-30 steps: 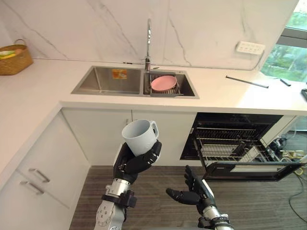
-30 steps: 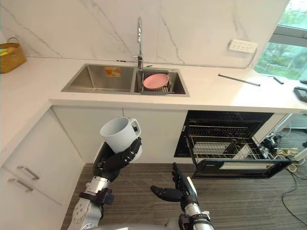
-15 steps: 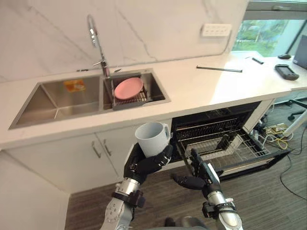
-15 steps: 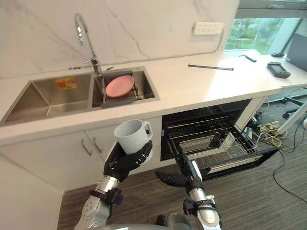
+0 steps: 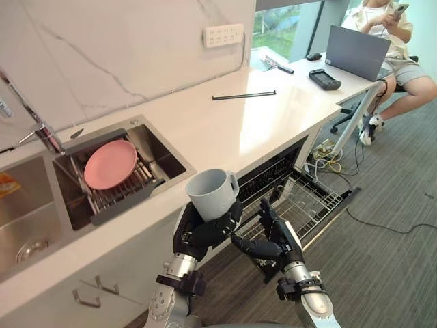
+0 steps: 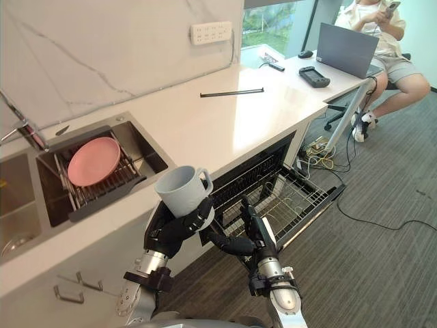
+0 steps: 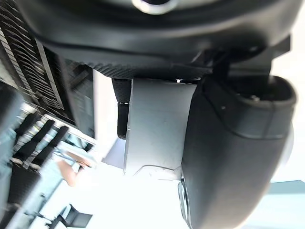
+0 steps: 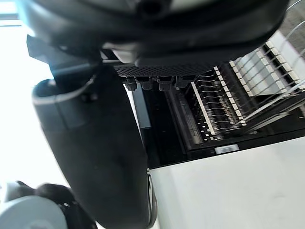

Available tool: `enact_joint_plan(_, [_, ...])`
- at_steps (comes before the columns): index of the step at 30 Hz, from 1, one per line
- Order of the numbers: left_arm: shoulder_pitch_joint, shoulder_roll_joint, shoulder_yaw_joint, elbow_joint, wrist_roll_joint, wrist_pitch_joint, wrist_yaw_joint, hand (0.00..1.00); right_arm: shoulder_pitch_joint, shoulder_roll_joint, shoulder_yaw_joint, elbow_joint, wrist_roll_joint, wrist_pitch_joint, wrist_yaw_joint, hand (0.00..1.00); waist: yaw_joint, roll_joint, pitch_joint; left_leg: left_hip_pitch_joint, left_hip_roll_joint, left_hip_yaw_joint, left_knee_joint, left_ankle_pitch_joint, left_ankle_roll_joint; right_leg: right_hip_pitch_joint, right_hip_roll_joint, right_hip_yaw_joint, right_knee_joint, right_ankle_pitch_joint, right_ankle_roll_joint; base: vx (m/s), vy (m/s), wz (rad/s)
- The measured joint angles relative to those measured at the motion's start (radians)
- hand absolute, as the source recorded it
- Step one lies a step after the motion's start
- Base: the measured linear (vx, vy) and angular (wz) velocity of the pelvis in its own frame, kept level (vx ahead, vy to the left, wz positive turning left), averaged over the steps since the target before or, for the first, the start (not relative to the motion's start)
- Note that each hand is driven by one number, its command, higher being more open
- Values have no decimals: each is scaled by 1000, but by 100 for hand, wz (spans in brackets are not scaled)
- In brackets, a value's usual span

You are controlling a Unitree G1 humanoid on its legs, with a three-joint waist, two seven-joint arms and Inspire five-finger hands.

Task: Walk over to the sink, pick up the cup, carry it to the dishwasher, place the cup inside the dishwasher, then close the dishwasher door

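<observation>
I count one cup (image 5: 212, 193) and one pink plate (image 5: 110, 164). Two hands are in my view, the left hand (image 5: 201, 234) and the right hand (image 5: 273, 239). The one sink (image 5: 27, 219) has two basins. There is one dishwasher (image 5: 273, 169) with one wire rack (image 5: 307, 201) drawn out. On the countertop I see one long dark rod (image 5: 244, 95), and on the desk one laptop (image 5: 355, 53) and one dark handheld device (image 5: 323, 78). One socket strip (image 5: 223, 35) is on the wall, and one person (image 5: 403, 41) sits far right.

Daylight from the window (image 5: 275, 24) glares off the countertop (image 5: 263, 126).
</observation>
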Motion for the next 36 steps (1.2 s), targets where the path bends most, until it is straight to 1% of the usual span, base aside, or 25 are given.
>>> enact_joint_plan(1, [-7, 1, 1, -2, 3, 0, 2, 0, -1, 4, 0, 3, 0, 0, -1, 100, 1, -3, -3, 15, -1, 1, -15, 1, 3, 3, -3, -18, -1, 0, 2, 96, 47, -5])
enact_joint_plan(3, [-24, 5, 20, -1, 19, 0, 14, 0, -23, 18, 2, 29, -1, -1, 2, 100, 10, -19, -23, 43, 1, 25, -62, 3, 15, 11, -14, -125, -35, 3, 7, 52, 0, -25])
enact_joint_plan(5, [-28, 13, 50, 4, 19, 0, 37, 0, -62, 20, 4, 68, -1, -2, 7, 100, 21, -31, -30, 45, -1, 58, -75, 3, 17, 18, -23, -190, -84, 3, 6, 16, -43, -48])
enact_joint_plan(6, [-31, 16, 66, 14, 19, 0, 49, 0, -80, 17, 3, 92, -1, -2, 9, 100, 21, -31, -30, 47, -1, 68, -75, 3, 17, 28, -25, -207, -107, 11, 0, 3, -46, -39])
enact_joint_plan(7, [-33, 18, 80, 25, 19, 2, 57, 0, -88, 13, -2, 115, -1, -2, 7, 100, 17, -28, -28, 52, -1, 69, -74, 2, 17, 43, -21, -207, -129, 26, -3, 0, -26, -14])
enact_joint_plan(11, [-48, 18, 91, 26, 19, 2, 78, 0, -89, -24, -1, 137, -2, 0, 2, 100, 17, -28, -26, 57, -3, 67, -78, -1, 21, 54, -17, -206, -146, 40, 4, -11, 8, -1])
enact_joint_plan(13, [-57, 18, 99, 26, 19, 2, 78, 0, -91, -25, -5, 137, -3, 0, 1, 100, 16, -28, -26, 59, -3, 67, -78, -6, 30, 64, -13, -203, -168, 55, 4, -46, 44, -4])
enact_joint_plan(15, [-65, 18, 111, 26, 31, 2, 80, 0, -93, -25, -8, 137, -3, 0, 0, 100, 17, -26, -23, 63, -1, 67, -76, -16, 46, 76, -9, -200, -188, 69, 4, -51, 56, -4])
enact_joint_plan(16, [-69, 18, 122, 25, 49, 2, 81, 0, -96, -20, -8, 137, -3, 0, 0, 100, 16, -27, -15, 69, -3, 67, -73, -16, 47, 85, -11, -198, -193, 75, 5, -58, 64, -4])
enact_joint_plan(19, [-70, 18, 137, 25, 65, 2, 91, 0, -97, -20, -10, 137, -2, 0, 0, 100, 16, -25, -11, 88, -7, 71, -68, -18, 52, 104, -16, -195, -192, 76, 6, -62, 63, -3])
enact_joint_plan(22, [-72, 17, 160, 21, 118, 2, 113, 0, -97, -11, -28, 126, 1, 0, 9, 100, 16, -26, 0, 109, -11, 74, -68, -18, 55, 120, -20, -192, -185, 75, 6, -70, 39, -4])
enact_joint_plan(25, [-72, 17, 177, 21, 158, 3, 128, 0, -92, -8, -55, 73, 5, 0, 24, 100, 7, -24, 15, 115, -11, 82, -63, -18, 56, 121, -21, -184, -174, 74, 4, -83, 29, -7])
enact_joint_plan(29, [-72, 16, 179, 21, 179, 4, 135, 0, -65, -4, -73, -25, 26, 0, 52, 100, -4, -20, 17, 124, -8, 98, -65, -18, 56, 120, -19, -169, -173, 75, 3, -24, 21, -12])
enact_joint_plan(32, [-72, 12, 180, 21, 216, 5, 159, 0, -37, -2, -80, -118, 61, -4, 91, 100, -18, -18, 18, 132, -6, 113, -72, -18, 55, 118, -15, -155, -173, 75, 2, 5, 21, -15])
enact_joint_plan(36, [-72, 10, 179, 25, 237, 7, 186, 0, -31, 2, -80, -169, 85, -4, 134, 100, -29, -13, 21, 139, -3, 134, -77, -19, 53, 113, -10, -131, -173, 76, 1, 15, 23, -18])
